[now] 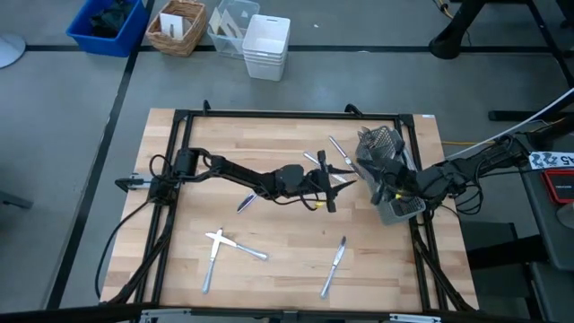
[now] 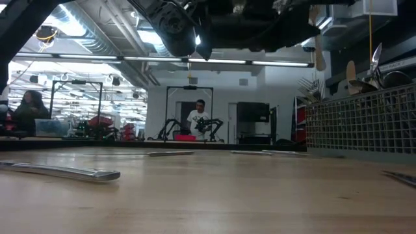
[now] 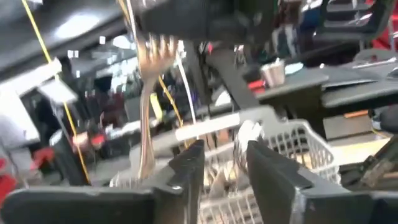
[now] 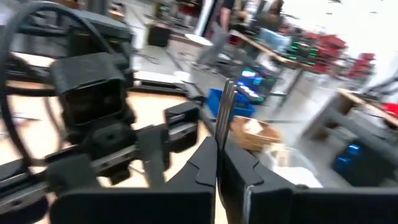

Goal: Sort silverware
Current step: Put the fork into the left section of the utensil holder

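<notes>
Handing a fork from my left fingers to my right, above the counter.

My right fingers are clamped on the fork; my left fingers stand apart, just beside it. I should draw the left back straight (no brushing the tines), then carry it to the caddy. Other silverware lies on the counter.
</notes>
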Tool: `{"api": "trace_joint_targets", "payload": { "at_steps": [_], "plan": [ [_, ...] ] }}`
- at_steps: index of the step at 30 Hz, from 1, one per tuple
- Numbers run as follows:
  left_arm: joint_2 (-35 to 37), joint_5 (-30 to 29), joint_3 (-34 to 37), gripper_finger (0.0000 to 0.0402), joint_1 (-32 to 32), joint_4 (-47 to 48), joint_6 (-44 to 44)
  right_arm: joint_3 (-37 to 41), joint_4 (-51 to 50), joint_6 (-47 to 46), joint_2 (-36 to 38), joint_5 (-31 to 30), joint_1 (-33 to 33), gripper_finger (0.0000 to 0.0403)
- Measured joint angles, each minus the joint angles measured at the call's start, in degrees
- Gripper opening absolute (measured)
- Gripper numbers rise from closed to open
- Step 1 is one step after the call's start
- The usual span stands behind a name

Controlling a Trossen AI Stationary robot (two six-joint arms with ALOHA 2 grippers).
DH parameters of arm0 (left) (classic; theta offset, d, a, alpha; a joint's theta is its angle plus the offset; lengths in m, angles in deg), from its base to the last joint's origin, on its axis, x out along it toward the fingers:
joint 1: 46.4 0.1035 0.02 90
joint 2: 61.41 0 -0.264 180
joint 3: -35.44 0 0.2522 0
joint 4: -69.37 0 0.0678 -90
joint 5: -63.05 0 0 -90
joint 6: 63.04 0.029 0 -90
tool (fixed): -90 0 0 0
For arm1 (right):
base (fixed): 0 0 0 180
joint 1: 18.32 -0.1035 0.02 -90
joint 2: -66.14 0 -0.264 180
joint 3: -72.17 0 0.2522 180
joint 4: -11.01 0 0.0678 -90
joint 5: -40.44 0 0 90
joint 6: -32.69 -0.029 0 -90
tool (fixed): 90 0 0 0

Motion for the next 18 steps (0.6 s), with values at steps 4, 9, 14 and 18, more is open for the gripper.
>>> {"api": "trace_joint_targets", "payload": {
  "at_steps": [4, 9, 14, 18],
  "plan": [
    [0.0, -0.7, 0.0, 0.0137, 0.2, 4.8, -2.4, -0.1, -0.2, 2.4, 0.5, -6.2, 0.0, 0.0006],
    [0.1, -0.7, 0.0, 0.0142, 0.1, 10.3, -5.2, 0.0, -2.2, 2.3, 0.7, -9.7, 0.4, 0.0007],
    [0.1, -0.6, 0.0, 0.0143, 0.1, 14.6, -8.5, -0.1, -8.0, -2.0, 0.6, -9.5, 5.5, 0.0004],
    [0.1, -0.7, 0.0, 0.0143, 0.1, 16.3, -11.4, 0.0, -11.1, -5.5, 0.6, -5.4, 11.5, 0.0007]
  ]
}}
